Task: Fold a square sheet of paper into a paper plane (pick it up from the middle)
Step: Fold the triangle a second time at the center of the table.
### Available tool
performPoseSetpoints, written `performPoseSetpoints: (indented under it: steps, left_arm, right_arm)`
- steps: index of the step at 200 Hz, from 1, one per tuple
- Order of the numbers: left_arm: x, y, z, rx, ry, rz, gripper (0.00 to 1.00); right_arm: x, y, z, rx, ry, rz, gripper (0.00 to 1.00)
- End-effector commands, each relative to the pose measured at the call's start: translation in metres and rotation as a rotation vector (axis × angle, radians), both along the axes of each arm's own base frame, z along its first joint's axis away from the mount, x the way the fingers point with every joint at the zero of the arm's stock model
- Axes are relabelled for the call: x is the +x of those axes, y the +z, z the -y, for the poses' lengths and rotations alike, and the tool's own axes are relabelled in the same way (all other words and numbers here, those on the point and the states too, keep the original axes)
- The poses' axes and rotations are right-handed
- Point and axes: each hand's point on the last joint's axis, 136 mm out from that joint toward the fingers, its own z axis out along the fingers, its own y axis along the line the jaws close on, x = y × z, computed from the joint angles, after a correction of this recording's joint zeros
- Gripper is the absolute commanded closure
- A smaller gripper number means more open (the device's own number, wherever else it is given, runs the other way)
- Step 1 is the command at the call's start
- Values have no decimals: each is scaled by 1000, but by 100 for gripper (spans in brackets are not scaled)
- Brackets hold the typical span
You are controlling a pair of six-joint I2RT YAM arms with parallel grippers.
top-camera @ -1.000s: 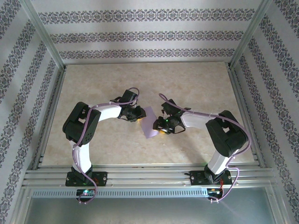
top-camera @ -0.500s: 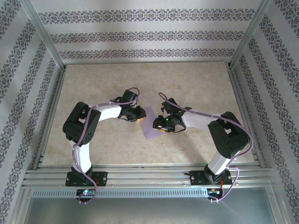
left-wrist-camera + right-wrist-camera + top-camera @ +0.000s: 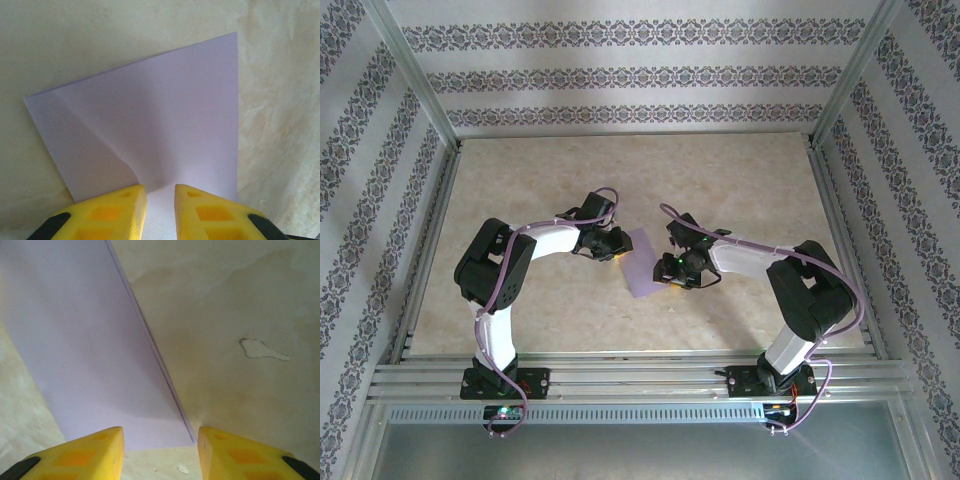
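L gripper [image 3: 160, 200]: yellow fingers [image 3: 120, 212] nearly together, narrow gap left. Near edge of the square sheet of paper [image 3: 165, 125] runs up into that gap, and a soft ridge is raised in the sheet from beside the L finger toward its far-left corner. Real clamp vs. just pressing down can't be told.

R gripper [image 3: 160, 440]: jaws held wide apart, nothing held. Near-right corner of the sheet [image 3: 90, 350] sits just ahead of the gap, close to the R finger's inner side; no contact seen. A doubled line is seen along the sheet's right edge, so it looks like two layers.

Top cam: sheet [image 3: 642, 262] lies mid-table [image 3: 720, 180] as a narrow oblong, long axis running near-to-far, between the two grippers. L gripper [image 3: 620, 252] is at its left edge, R gripper [image 3: 663, 276] at its lower right edge. Rest of the sheet is flat on the beige marbled top.

Surroundings: a white chipped patch [image 3: 262, 350] is seen on the tabletop to the right of the sheet, well apart from it, and a small white fleck [image 3: 182, 469] between the R fingers. Nothing is in the way of either gripper.

Vs. 1 s ago: R gripper has been backed off to the right, so more of the sheet's right side is uncovered. L arm and sheet pos. unchanged.
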Motion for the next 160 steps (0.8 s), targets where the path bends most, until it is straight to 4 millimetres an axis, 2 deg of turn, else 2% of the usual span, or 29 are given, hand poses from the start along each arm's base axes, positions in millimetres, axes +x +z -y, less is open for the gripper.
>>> performPoseSetpoints:
  steps: [1, 35, 76, 112, 160]
  left_arm:
    - [-22, -43, -19, 92, 5, -109, 75]
    - [-22, -43, -19, 90, 6, -110, 75]
    - [-22, -45, -20, 92, 5, -113, 75]
    - [-23, -46, -20, 92, 7, -116, 75]
    - [-24, -47, -20, 92, 7, -116, 75]
  right_arm:
    - [-2, -3, -4, -19, 15, -19, 56]
    - [-3, -4, -11, -3, 33, -28, 56]
    - [2, 8, -25, 60, 51, 5, 57]
    - [7, 16, -30, 95, 54, 29, 57]
    - [7, 16, -34, 116, 56, 25, 56]
